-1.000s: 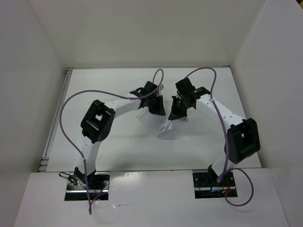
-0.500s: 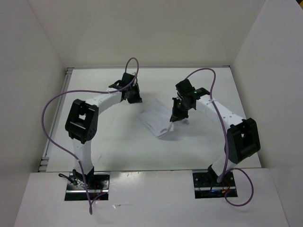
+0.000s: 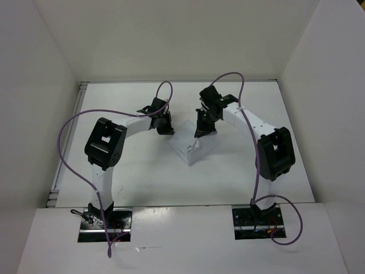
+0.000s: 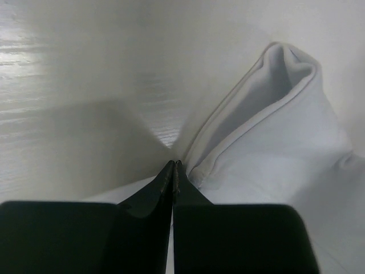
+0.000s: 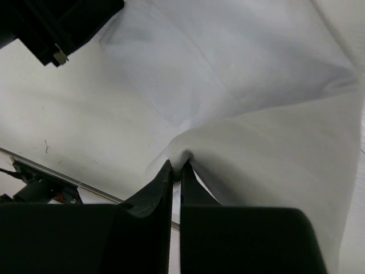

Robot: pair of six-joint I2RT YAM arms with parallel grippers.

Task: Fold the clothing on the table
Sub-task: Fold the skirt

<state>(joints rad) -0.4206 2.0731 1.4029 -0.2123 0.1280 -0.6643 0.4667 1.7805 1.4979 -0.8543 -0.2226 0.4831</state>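
Observation:
The clothing (image 3: pixel 191 149) is a small white bundle in the middle of the table (image 3: pixel 131 171). My left gripper (image 3: pixel 170 130) sits at its far left corner. In the left wrist view that gripper (image 4: pixel 173 163) is shut, and a raised fold of the clothing (image 4: pixel 274 142) runs away from its tips. My right gripper (image 3: pixel 198 137) hangs over the bundle's far edge. In the right wrist view it (image 5: pixel 177 168) is shut on a puckered pinch of the clothing (image 5: pixel 239 74), which drapes down to the table.
White wall panels (image 3: pixel 40 103) stand on three sides of the table. A grey rim (image 3: pixel 67 142) runs along the left edge. Purple cables (image 3: pixel 68 154) loop off both arms. The left gripper's black body (image 5: pixel 57 25) shows at the top left of the right wrist view.
The left arm swung out to the left, then came back to the clothing's far left corner and shut. The right gripper carried its pinch of cloth leftward, and the bundle now looks smaller.

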